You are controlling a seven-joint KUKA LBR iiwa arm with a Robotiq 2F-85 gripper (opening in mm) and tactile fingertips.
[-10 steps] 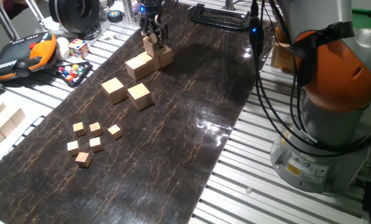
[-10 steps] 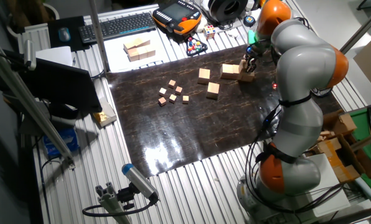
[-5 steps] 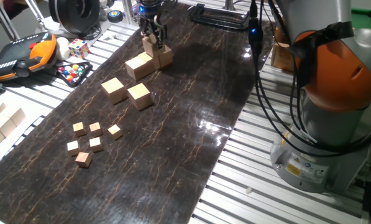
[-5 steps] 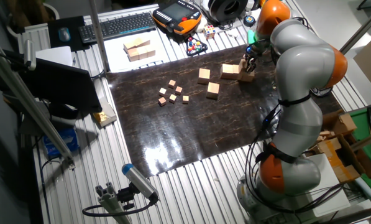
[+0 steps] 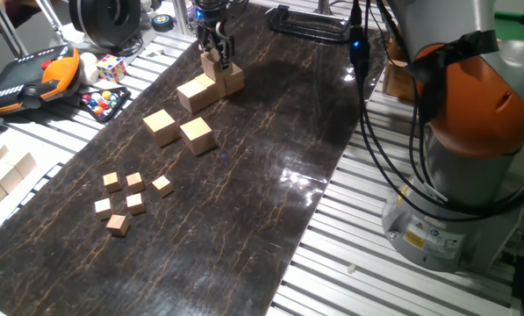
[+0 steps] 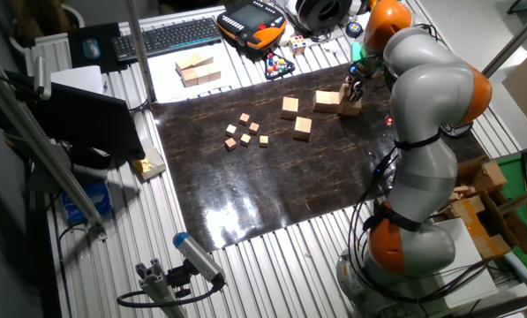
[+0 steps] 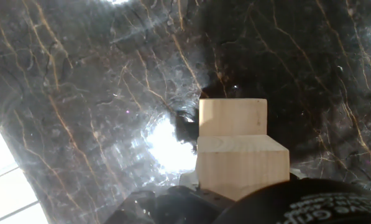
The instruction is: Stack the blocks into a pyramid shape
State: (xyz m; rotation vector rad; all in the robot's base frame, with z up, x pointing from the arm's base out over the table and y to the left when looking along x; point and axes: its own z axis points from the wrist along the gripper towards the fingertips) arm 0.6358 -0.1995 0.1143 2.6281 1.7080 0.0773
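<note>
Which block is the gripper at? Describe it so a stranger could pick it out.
On the dark mat, go to the far end, where the gripper hangs. The block between its fingers sits higher than the two blocks beside it; every other block lies flat.

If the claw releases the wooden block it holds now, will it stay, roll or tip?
The block in the claw looks rigid, with flat faces, so it probably will not roll. It seems to sit over another block, so it could slip off if off-centre.

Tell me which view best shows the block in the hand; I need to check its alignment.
The hand view: the held block fills the foreground just above another block. One fixed view shows it small under the hand; the other fixed view shows it small too.
</note>
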